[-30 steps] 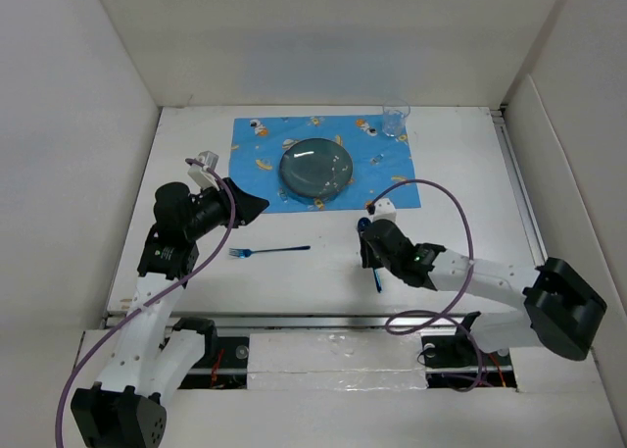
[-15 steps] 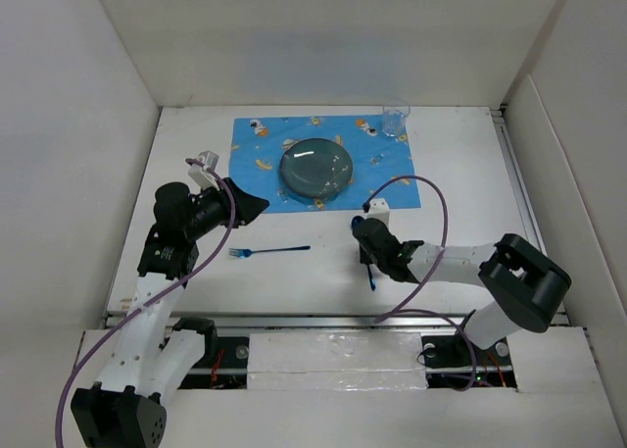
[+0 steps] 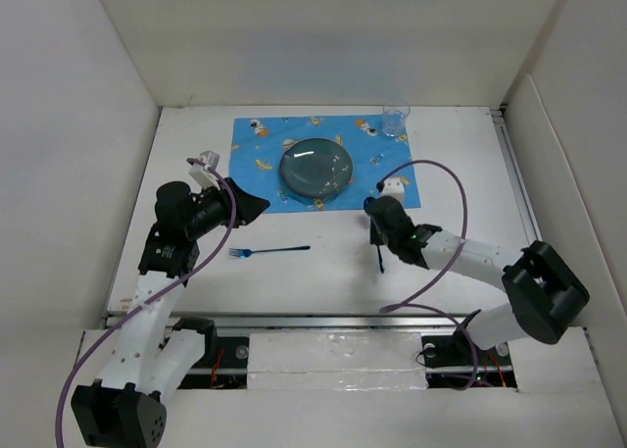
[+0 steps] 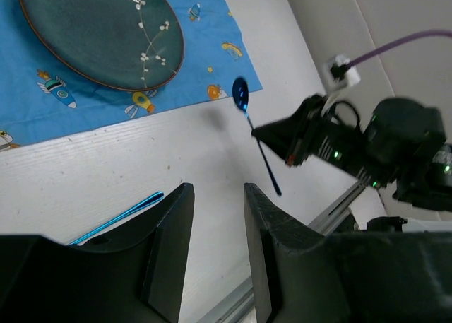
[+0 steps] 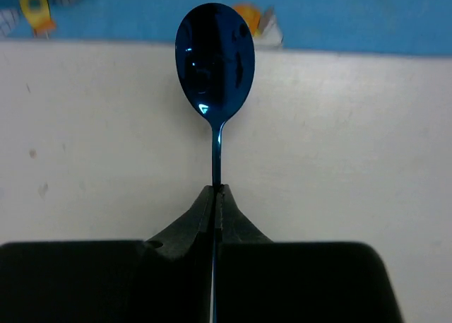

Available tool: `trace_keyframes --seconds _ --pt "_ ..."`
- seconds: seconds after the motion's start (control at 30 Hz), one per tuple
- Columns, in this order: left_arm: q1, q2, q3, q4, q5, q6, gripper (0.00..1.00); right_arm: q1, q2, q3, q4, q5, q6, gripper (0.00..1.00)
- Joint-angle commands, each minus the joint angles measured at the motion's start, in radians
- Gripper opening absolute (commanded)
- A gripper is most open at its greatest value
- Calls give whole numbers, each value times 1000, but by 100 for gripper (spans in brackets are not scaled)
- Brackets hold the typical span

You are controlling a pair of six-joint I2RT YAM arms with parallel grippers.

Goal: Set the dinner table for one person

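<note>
On the white dinner table (image 3: 294,286), my right gripper (image 5: 217,189) is shut on the thin handle of a blue spoon (image 5: 215,58). The spoon's bowl points at the near edge of the blue placemat (image 3: 255,164). From above, the handle's end (image 3: 380,259) sticks out behind the right gripper (image 3: 378,234). A dark teal plate (image 3: 316,167) sits in the middle of the placemat. A blue fork (image 3: 269,250) lies on the table below the placemat's left half. My left gripper (image 3: 257,206) hovers open near the fork with nothing between its fingers.
A clear glass (image 3: 396,121) stands at the placemat's far right corner. White walls (image 3: 98,124) close in the table on the left, back and right. A metal rail (image 3: 323,323) runs along the near edge.
The right jaws have closed on the spoon handle, and the right wrist has swung a little farther and to the right with it. The left arm has not moved.
</note>
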Motion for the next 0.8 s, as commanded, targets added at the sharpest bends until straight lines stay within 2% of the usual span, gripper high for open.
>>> trace_keyframes --seconds 0.0,0.3,0.5,0.77 --pt "3 -9 0 39 20 9 32 -118 -3 143 35 -57 -129 0" --pt "3 -6 1 37 23 12 32 -314 286 532 24 -181 -207 0" --pt "3 3 1 37 26 12 32 -360 487 768 -38 -216 -213 0" --pt "3 17 3 40 26 10 32 -403 668 935 -103 -246 -222 0"
